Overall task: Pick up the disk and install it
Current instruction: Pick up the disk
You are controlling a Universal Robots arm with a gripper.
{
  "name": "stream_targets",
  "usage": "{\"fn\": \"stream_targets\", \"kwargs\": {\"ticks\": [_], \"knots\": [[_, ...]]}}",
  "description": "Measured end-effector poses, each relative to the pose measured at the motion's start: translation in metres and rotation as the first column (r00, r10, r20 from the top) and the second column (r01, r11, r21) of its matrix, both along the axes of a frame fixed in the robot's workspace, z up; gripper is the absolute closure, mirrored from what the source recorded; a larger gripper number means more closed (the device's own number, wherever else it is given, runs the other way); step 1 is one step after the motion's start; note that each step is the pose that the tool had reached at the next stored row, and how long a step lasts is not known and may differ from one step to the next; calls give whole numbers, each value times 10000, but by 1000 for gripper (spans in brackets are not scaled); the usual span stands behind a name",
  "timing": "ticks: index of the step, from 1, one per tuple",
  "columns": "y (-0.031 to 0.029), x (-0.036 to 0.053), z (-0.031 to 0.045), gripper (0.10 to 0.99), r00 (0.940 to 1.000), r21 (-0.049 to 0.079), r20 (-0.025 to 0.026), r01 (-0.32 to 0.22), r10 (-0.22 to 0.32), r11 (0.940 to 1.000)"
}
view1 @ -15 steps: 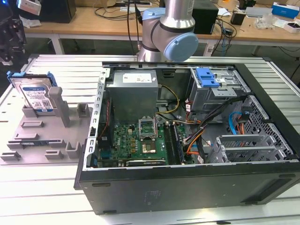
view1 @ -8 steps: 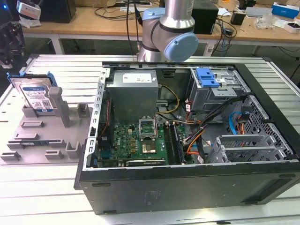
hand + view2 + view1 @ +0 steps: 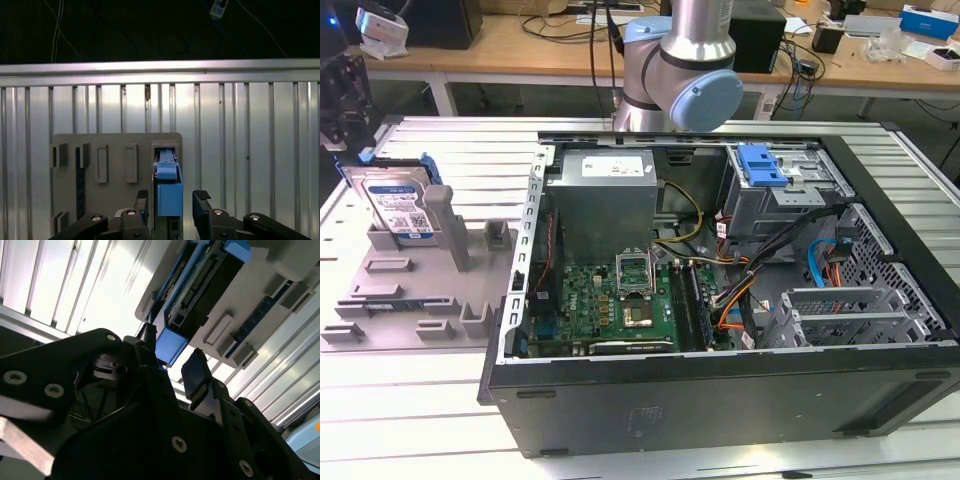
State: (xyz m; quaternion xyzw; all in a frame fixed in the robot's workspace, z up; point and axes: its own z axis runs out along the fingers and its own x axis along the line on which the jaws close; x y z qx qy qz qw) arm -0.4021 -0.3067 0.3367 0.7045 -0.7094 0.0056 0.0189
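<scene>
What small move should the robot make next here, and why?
Probably lower the gripper a little. In both wrist views its open fingers stand on either side of the blue end of the disk, which sits in the grey holder, not yet gripped.

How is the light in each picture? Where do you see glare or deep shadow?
Exterior view: even room light, soft shadows around the disk and inside the computer case. Second wrist view: the ribbed table glares white, and the open hand is a dark silhouette against it. First wrist view: the table is evenly lit, the room beyond it almost black.
</scene>
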Motion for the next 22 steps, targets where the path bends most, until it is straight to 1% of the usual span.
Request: {"fn": "stream_targets", "kwargs": {"ticks": [4, 7, 10, 16, 22], "knots": [[-5, 0, -40, 604, 9999, 0, -9, -150, 150, 9999], [-6, 0, -74, 604, 9999, 0, -10, -167, 167, 9999], [-12, 0, -109, 604, 9998, 1, -26, -191, 191, 9998], [-15, 0, -164, 604, 9997, 1, -41, -234, 234, 9997], [-18, 1, -220, 604, 9996, 1, -46, -281, 281, 9996]]}}
